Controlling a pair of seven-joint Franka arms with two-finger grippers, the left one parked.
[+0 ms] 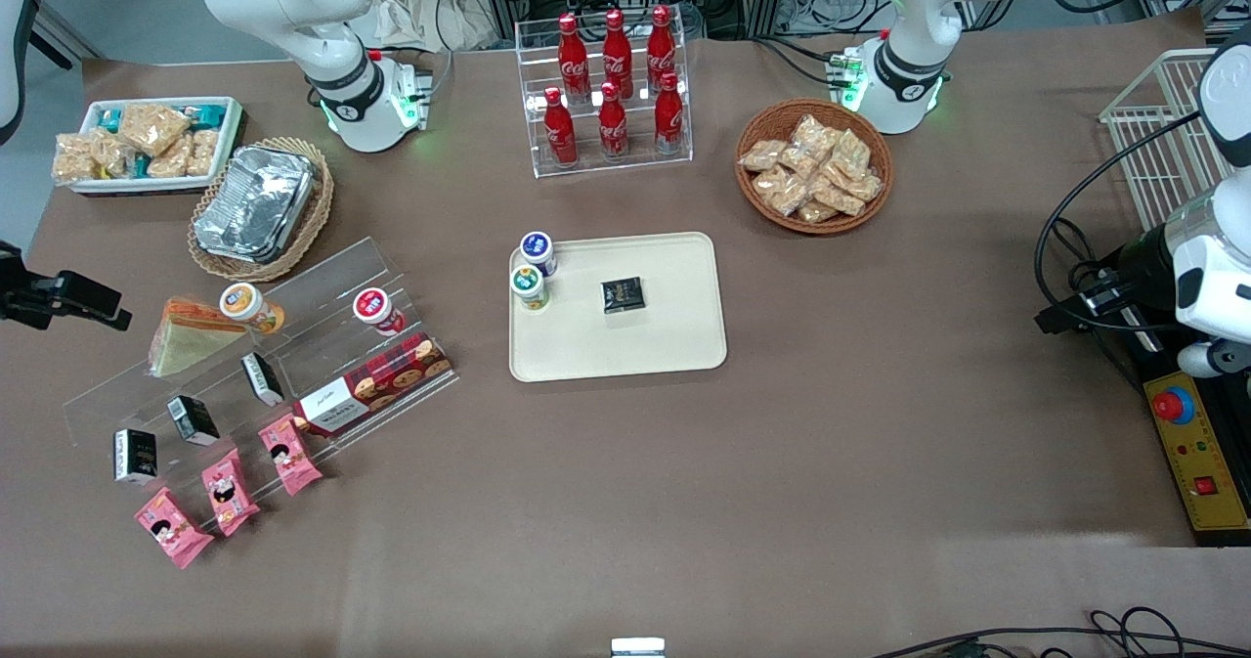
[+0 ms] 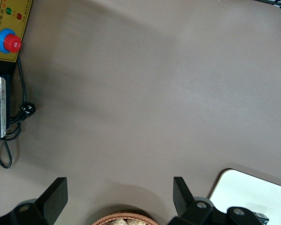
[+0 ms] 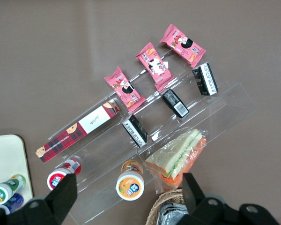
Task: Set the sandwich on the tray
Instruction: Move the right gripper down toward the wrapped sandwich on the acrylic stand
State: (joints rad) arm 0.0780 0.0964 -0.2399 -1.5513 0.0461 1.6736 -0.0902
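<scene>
The sandwich [image 1: 186, 335] [image 3: 178, 157] is a clear-wrapped wedge of pale bread with orange filling. It lies on the top step of a clear acrylic shelf [image 1: 293, 345], beside an orange-lidded cup [image 1: 249, 306] [image 3: 129, 185]. My gripper [image 1: 68, 298] [image 3: 129, 187] hovers high above that end of the shelf, toward the working arm's end of the table. It is open wide, and one fingertip [image 3: 192, 185] is over the sandwich's edge without touching it. The cream tray [image 1: 635, 345] [image 3: 7, 154] [image 2: 253, 192] lies mid-table and holds two small cups [image 1: 533, 272] and a black packet [image 1: 622, 294].
The shelf also carries a red-lidded cup [image 1: 376, 308], a plaid cookie box [image 1: 376, 382], black packets [image 1: 193, 419] and pink packets [image 1: 230, 490]. A foil tray in a wicker basket [image 1: 256, 203] and a white snack bin [image 1: 147, 142] stand nearby. A cola rack [image 1: 611, 91] and a snack basket [image 1: 813, 164] stand farther from the front camera.
</scene>
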